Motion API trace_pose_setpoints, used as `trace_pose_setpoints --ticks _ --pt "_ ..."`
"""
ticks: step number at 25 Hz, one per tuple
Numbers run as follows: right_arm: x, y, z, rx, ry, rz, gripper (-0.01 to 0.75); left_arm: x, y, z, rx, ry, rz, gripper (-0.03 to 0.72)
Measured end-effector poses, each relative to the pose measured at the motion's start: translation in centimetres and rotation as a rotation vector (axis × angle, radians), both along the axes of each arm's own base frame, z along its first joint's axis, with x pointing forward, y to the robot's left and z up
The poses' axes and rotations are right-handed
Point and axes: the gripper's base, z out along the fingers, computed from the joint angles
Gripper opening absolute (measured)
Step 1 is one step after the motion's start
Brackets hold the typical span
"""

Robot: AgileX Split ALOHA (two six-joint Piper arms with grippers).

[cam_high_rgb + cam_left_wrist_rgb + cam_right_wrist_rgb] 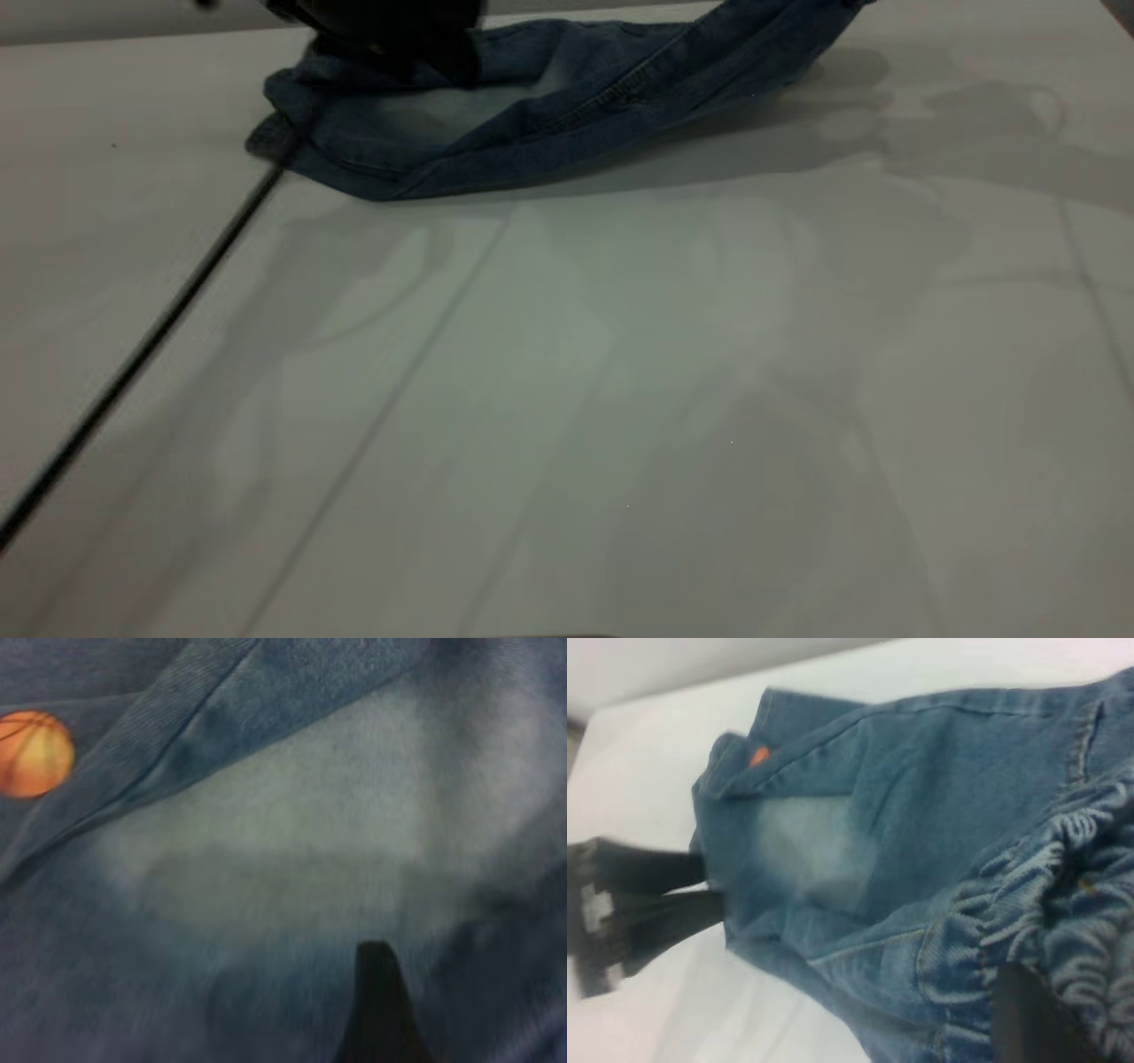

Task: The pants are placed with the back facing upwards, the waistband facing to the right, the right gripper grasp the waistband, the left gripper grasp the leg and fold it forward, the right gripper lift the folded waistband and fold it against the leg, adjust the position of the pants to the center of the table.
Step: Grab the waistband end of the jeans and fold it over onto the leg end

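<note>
The blue denim pants [532, 106] lie at the far side of the table [620, 399], their right end lifted off the top of the exterior view. My left gripper [390, 40] hovers above their left end. From the right wrist it shows as the left gripper [700, 895], part open at the leg's hem. One black finger [381, 1010] shows above the faded denim, and the orange ball print [34, 753] peeks from under a folded hem. My right gripper [1063, 1001] is shut on the ruched waistband [1045, 904], with one finger [1028, 1019] showing.
A thin dark line [142, 354] runs diagonally across the table from the pants' left end to the near left edge. Bare tabletop fills the near half of the exterior view. The right arm is outside that view.
</note>
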Motion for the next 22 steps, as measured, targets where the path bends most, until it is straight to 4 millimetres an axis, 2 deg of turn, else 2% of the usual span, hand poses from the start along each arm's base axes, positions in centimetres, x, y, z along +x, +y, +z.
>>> trace_pose_setpoints --ticks 4,8,16,19,22 --pt "-0.7 0.2 1.1 -0.013 0.027 0.051 0.054 0.5 -2.4 -2.8 0.007 0.026 -0.045 0.453" --pt "-1.1 0.4 2.6 -0.004 0.007 0.083 0.054 0.0 -5.2 -4.8 0.016 0.060 -0.106 0.453" --pt "-1.7 0.6 5.6 -0.012 -0.057 0.099 0.054 -2.6 -10.5 -5.2 0.021 0.069 -0.227 0.453" --pt "-1.9 0.6 6.4 -0.019 -0.073 0.110 0.054 -3.1 -11.2 -4.8 0.031 0.118 -0.268 0.453" --pt "-2.1 0.7 6.8 -0.018 -0.078 0.125 0.054 -2.5 -10.5 -3.1 0.066 0.154 -0.308 0.453"
